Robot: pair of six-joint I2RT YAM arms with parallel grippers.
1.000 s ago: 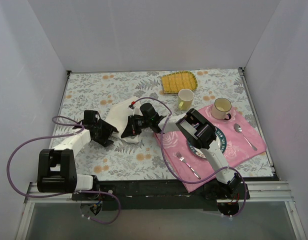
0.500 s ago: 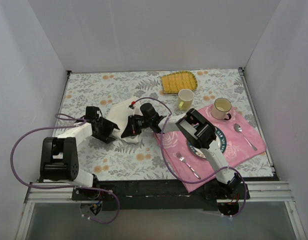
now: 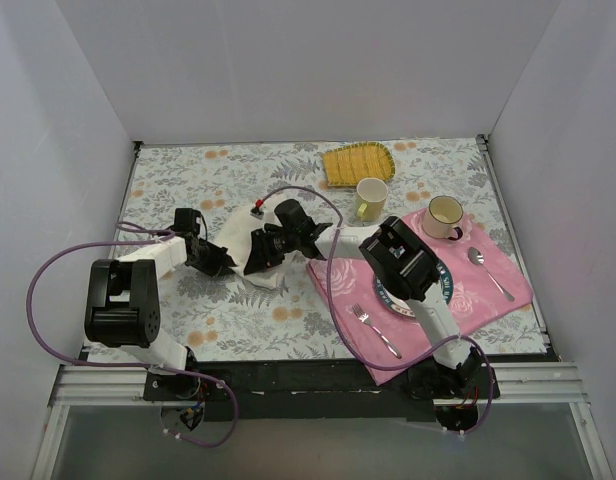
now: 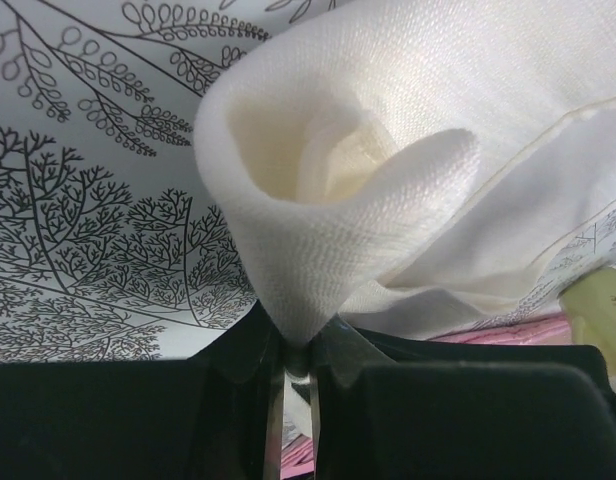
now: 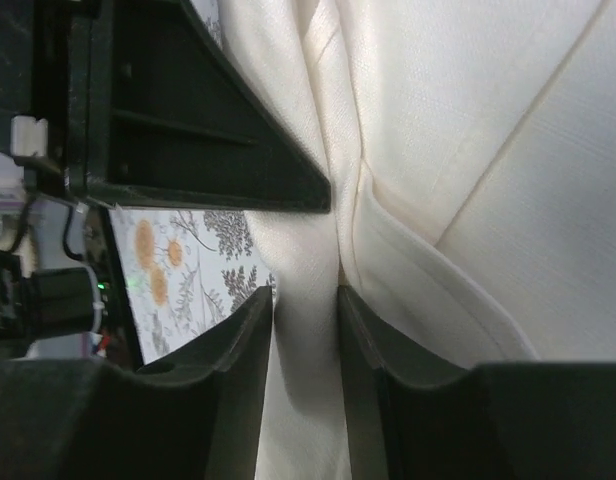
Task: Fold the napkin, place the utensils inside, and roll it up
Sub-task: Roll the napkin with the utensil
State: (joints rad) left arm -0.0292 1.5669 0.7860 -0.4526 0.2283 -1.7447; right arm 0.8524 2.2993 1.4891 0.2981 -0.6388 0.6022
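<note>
Napkin (image 3: 238, 222) sits bunched on the table (image 3: 168, 190), left of centre, nowhere near flat, w/ both arms in on it. Left gripper (image 4: 296, 372) is clamped tight on the tip of a curled fold; right gripper (image 5: 306, 320) has its fingers close either side of another fold, looks like a pinch too. Risk imo: uneven pull & that thin left pinch slips, or the cloth twists instead of opening. Silver utensils visible, on the pink cloth at the right
</note>
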